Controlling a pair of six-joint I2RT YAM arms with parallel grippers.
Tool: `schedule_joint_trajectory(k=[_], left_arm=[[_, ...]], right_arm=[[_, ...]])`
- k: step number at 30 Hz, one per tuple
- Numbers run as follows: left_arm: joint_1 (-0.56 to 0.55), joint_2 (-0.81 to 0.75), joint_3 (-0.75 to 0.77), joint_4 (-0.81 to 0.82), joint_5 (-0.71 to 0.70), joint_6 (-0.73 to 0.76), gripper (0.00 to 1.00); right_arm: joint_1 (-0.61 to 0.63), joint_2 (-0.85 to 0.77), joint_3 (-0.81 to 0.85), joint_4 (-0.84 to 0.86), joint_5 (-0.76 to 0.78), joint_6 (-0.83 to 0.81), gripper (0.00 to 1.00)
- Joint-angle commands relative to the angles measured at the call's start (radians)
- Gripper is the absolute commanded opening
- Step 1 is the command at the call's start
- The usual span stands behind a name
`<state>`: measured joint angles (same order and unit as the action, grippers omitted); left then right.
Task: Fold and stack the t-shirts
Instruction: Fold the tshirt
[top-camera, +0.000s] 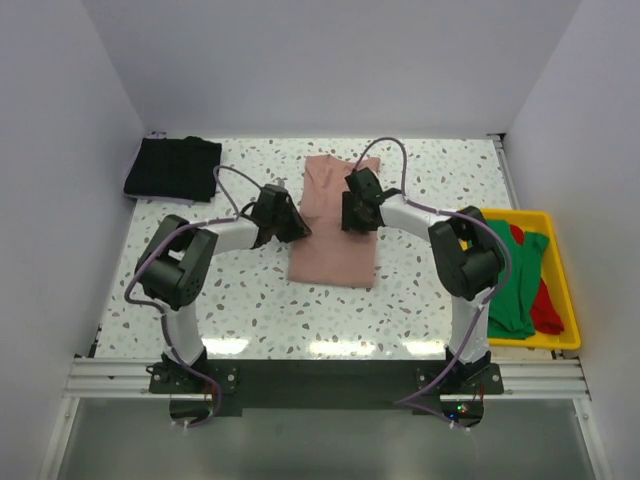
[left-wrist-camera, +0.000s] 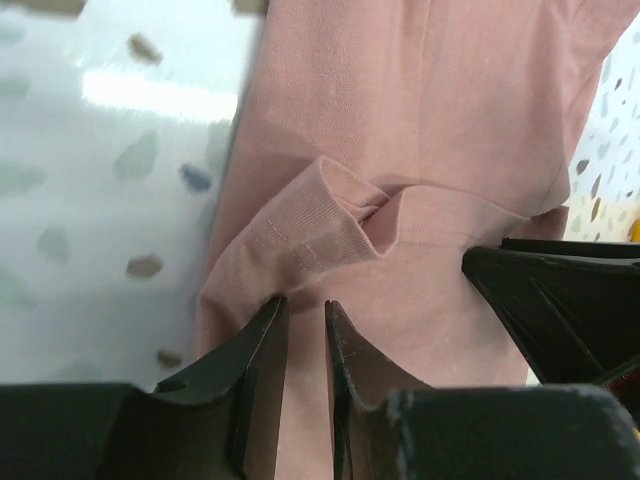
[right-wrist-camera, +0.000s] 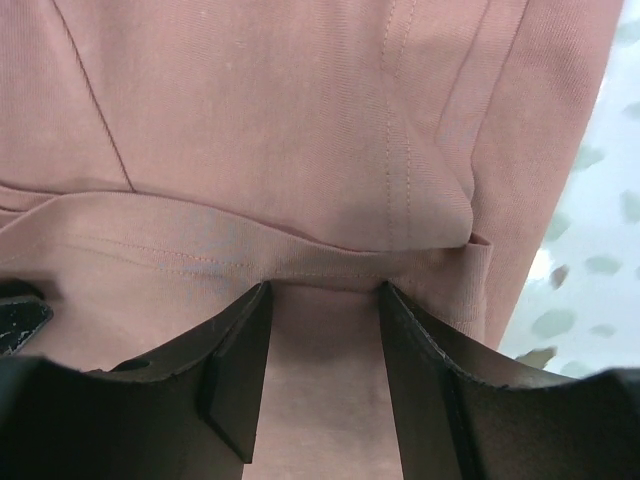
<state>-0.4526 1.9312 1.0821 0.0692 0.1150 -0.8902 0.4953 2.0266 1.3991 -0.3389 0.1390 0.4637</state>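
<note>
A black t-shirt (top-camera: 173, 167) lies folded at the upper left of the tabletop (top-camera: 250, 310). In the middle, the pink t-shirt (top-camera: 335, 250) lies partly folded, with only plain cloth and stitched hems showing. The left claw (left-wrist-camera: 303, 305) sits at its left edge, fingers nearly together at a bunched hem. I cannot tell whether they pinch it. The right claw (right-wrist-camera: 325, 290) stands with its fingers apart over a folded hem. At the right, a green t-shirt (top-camera: 515, 285) and a red t-shirt (top-camera: 548, 305) lie in a yellow bin (top-camera: 520, 215).

Top camera high, looking down, both wrist cameras close above, all sharing pink t-shirt (top-camera: 335, 255)
</note>
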Motion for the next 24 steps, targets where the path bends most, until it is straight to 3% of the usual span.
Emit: schedule_joint_trajectory(k=[1, 12, 24], left_arm=[[-0.011, -0.092, -0.128, 0.000, -0.075, -0.029, 0.27], [-0.058, -0.461, -0.447, -0.019, -0.146, -0.076, 0.27], [-0.054, -0.414, -0.338, -0.055, -0.150, -0.010, 0.28]], right_arm=[[0.063, -0.051, -0.096, -0.032, -0.035, 0.035, 0.51], [0.210, -0.209, -0.261, 0.015, -0.062, 0.087, 0.51], [0.201, -0.339, -0.209, -0.070, 0.002, 0.064, 0.54]])
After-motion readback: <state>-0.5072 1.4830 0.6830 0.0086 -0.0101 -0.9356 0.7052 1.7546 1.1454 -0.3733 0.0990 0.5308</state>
